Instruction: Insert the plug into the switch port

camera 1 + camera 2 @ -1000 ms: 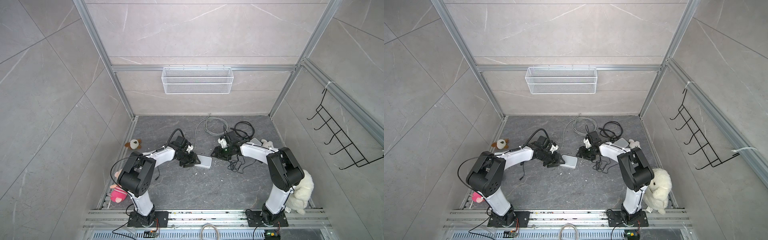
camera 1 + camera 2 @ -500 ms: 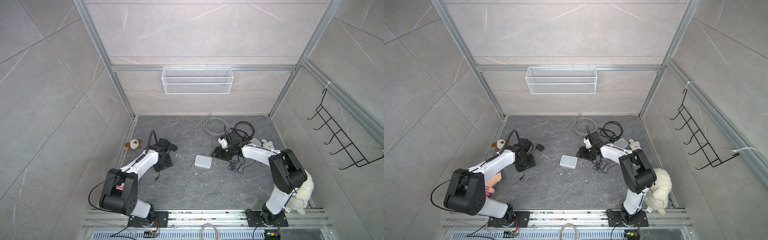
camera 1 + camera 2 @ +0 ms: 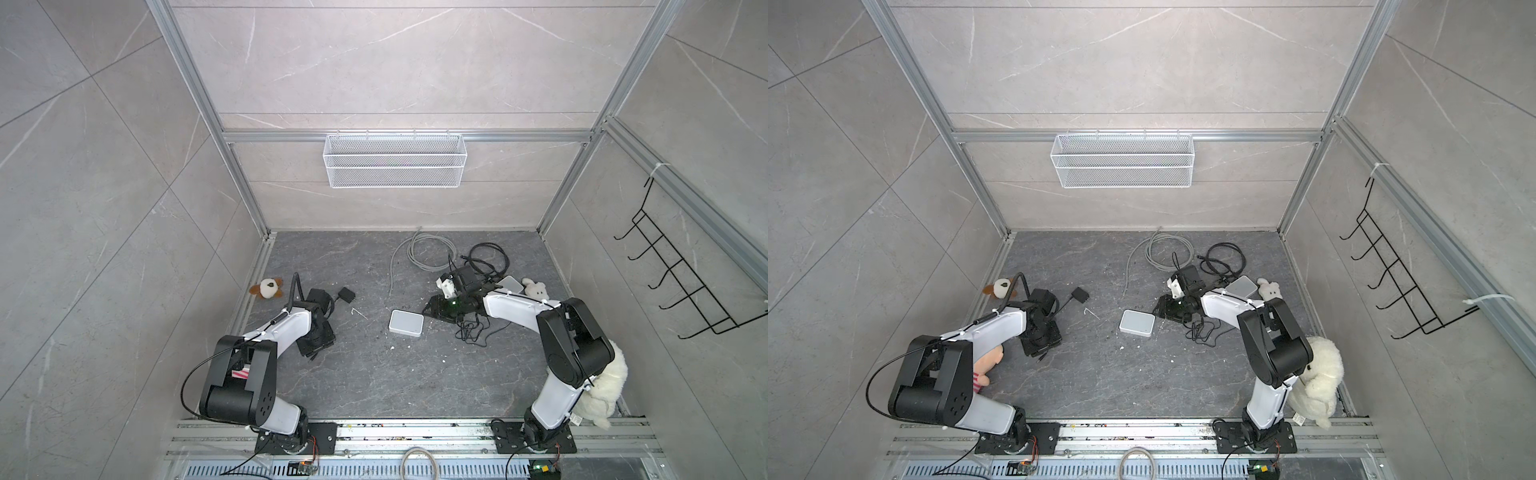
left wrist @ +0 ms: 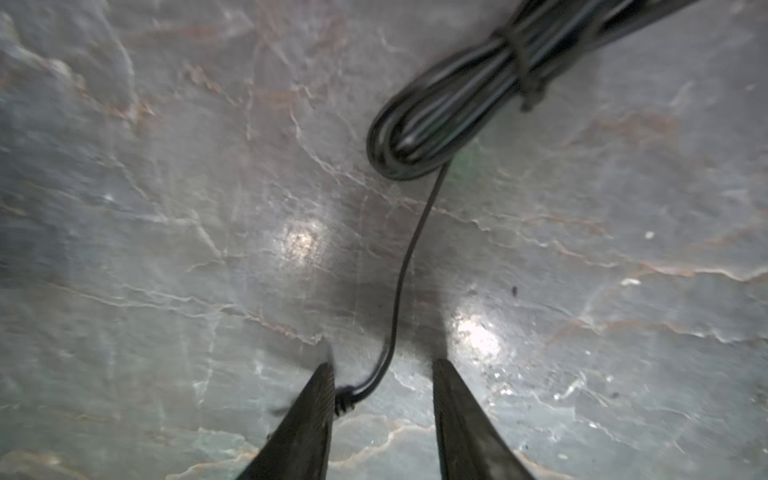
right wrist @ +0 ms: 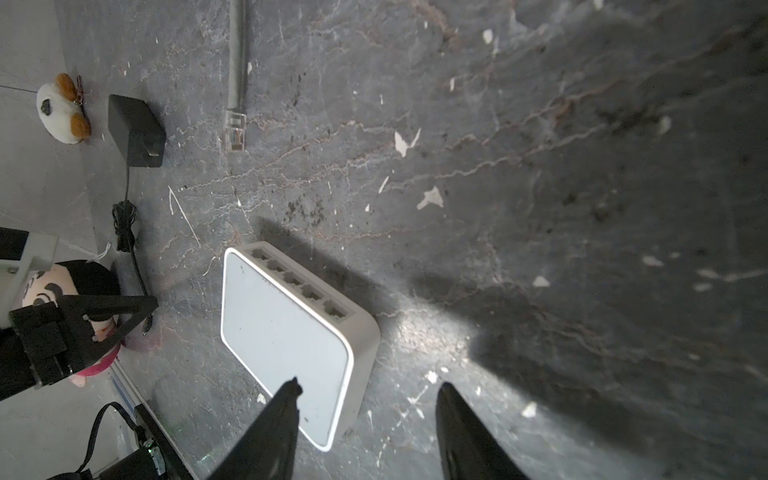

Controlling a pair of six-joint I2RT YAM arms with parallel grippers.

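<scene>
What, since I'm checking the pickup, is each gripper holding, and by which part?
Nothing is clamped. The left gripper stands open around the black plug, not closed on it. The right gripper is open, empty, near the switch.

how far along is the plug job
Nothing looks done: the switch lies alone, its visible ports empty. In hand: the left end effector straddles the plug of the black cord, jaws apart, not clamped. The right end effector is open by the switch. To do: grip, carry, insert.
</scene>
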